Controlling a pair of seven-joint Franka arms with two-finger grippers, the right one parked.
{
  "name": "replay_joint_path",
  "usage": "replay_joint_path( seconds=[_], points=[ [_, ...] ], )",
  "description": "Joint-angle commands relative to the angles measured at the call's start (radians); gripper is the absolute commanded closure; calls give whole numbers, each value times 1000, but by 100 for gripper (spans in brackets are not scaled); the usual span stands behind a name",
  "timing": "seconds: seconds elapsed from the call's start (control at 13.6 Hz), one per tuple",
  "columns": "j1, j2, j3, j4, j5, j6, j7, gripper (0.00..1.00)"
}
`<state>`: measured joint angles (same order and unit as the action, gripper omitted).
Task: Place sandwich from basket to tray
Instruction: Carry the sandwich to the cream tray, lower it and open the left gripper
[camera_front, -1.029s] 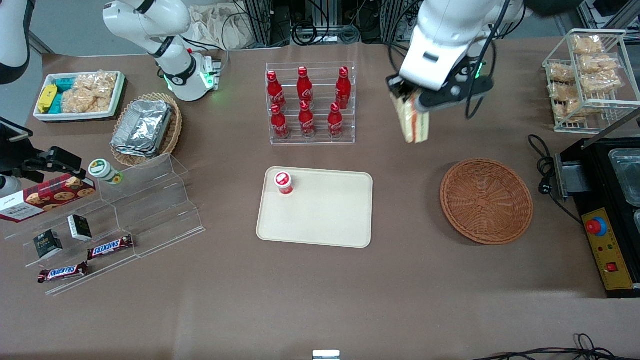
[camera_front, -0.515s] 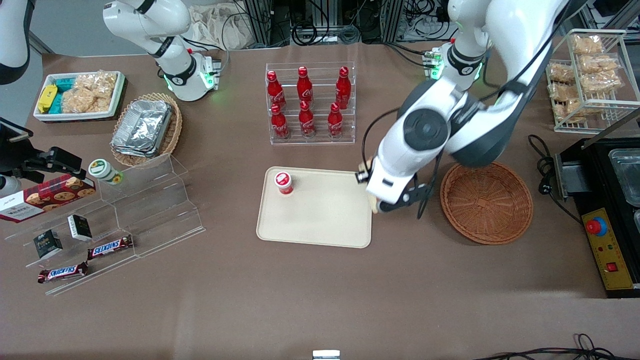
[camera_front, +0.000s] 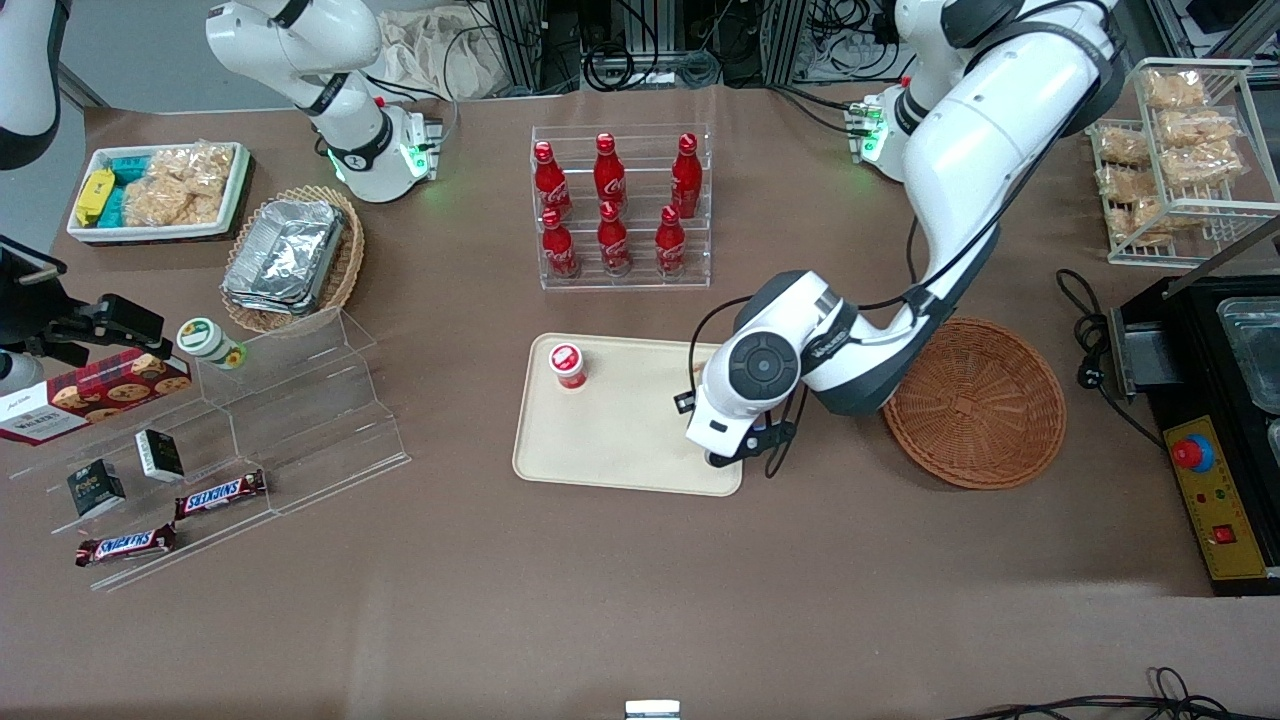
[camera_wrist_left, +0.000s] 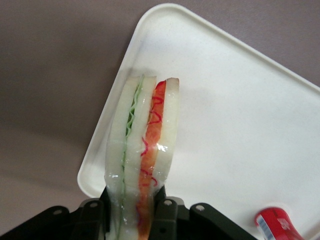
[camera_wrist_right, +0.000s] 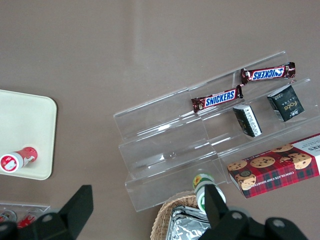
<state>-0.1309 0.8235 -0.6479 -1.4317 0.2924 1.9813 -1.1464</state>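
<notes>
My left gripper (camera_wrist_left: 135, 205) is shut on the sandwich (camera_wrist_left: 142, 140), a white bread wedge with green and red-orange filling showing on its cut side. It hangs upright just over the cream tray (camera_wrist_left: 240, 125), near the tray's corner and rim. In the front view the gripper (camera_front: 722, 450) sits low over the tray (camera_front: 630, 440), at the edge nearest the round reddish-brown basket (camera_front: 973, 402). The wrist hides the sandwich there. Nothing lies in the basket.
A small red bottle (camera_front: 568, 365) lies on the tray toward the parked arm's end. A clear rack of red bottles (camera_front: 620, 205) stands farther from the camera. A wire rack of snack bags (camera_front: 1180, 150) and a black appliance (camera_front: 1220, 420) flank the basket.
The left arm has come down with the sandwich, from high up near the bottle rack to low over the tray's edge beside the basket.
</notes>
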Motion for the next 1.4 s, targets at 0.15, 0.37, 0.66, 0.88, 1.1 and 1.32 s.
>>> replay_joint_path(
  seconds=[0.15,0.37,0.66,0.88,1.1,1.32],
  points=[
    [-64,34,59,30,17,43,-24,57],
    [-62,37,59,31,19,51,-26,22],
    [-52,-58,59,30,16,-22,-88,1],
    [-7,-214,57,25,14,-174,-84,1],
    [69,-335,54,22,4,-249,-69,0],
    [147,-418,54,23,-18,-294,37,0]
  ],
)
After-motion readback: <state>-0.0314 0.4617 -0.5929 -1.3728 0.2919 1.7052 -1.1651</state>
